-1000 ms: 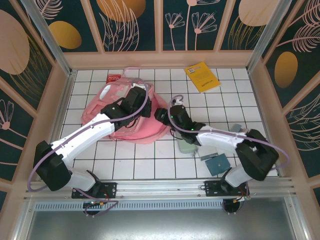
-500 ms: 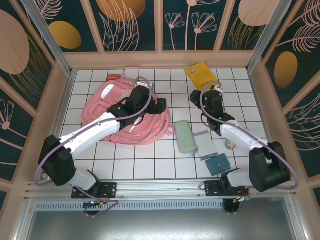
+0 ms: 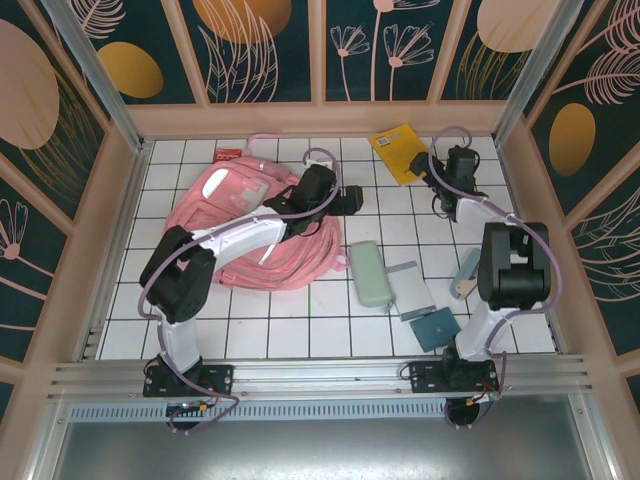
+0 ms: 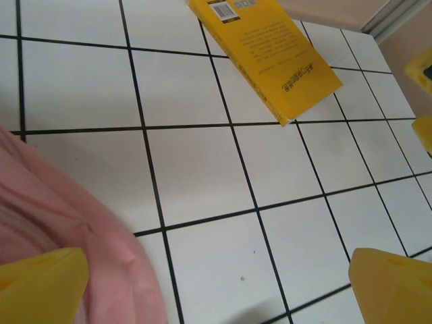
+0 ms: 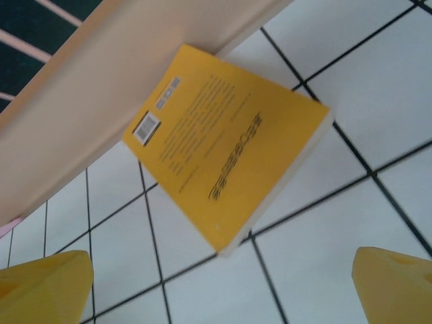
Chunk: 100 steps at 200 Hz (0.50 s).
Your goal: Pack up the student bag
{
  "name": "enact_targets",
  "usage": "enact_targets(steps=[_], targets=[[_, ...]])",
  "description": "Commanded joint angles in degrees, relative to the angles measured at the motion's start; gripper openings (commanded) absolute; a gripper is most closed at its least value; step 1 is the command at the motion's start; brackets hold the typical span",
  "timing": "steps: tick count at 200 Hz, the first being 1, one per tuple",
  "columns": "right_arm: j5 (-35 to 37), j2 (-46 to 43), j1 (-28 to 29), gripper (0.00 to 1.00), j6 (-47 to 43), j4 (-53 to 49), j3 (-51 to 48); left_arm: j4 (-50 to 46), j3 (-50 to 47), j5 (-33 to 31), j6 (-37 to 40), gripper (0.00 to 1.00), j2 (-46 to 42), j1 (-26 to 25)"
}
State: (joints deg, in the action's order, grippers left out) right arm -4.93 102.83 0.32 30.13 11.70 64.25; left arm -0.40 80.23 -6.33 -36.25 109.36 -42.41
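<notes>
The big soft pink fabric backpack [image 3: 215, 215] lies flat on the left part of the white tiled table [image 3: 330, 320]. The white left arm [image 3: 245, 232] stretches across the bag and hides a strip of it. In the left wrist view just a pink edge of the bag shows, cut off at the bottom corner. The left gripper [image 4: 216, 287] has its two yellow tips far apart with nothing between them, over bare tile just past the bag. The right gripper [image 5: 219, 287] is spread wide too and holds nothing, near the flat yellow book [image 5: 223, 148] that lies by the back wall. The writing on the book is too blurry to read. A small red thing [image 3: 228, 156] peeks out behind the bag, too hidden to name. Toward the front right lie a pale green pouch [image 3: 370, 272], a flat grey card [image 3: 410, 290] and a small blue square [image 3: 433, 328]. Around the table stand dark green walls [image 3: 260, 50] with leaf and flower drawings in pale frames.
</notes>
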Motion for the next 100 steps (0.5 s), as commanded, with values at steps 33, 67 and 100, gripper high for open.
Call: enact_targets(steps=[33, 67, 100], targets=[[-6.90, 14.42, -4.03, 0.99, -2.93, -1.01, 14.17, 0.93, 3.82, 1.19, -1.76, 0.99, 3.97, 0.23], [-10.89, 23.45, -6.15, 0.99, -2.44, -4.26, 24.47, 0.67, 2.90, 2.62, -0.55, 0.99, 3.58, 0.18], [-11.43, 30.85, -6.67, 0.99, -2.66, -8.88, 33.81, 0.89, 2.53, 4.07, -0.60, 0.98, 3.39, 0.24]])
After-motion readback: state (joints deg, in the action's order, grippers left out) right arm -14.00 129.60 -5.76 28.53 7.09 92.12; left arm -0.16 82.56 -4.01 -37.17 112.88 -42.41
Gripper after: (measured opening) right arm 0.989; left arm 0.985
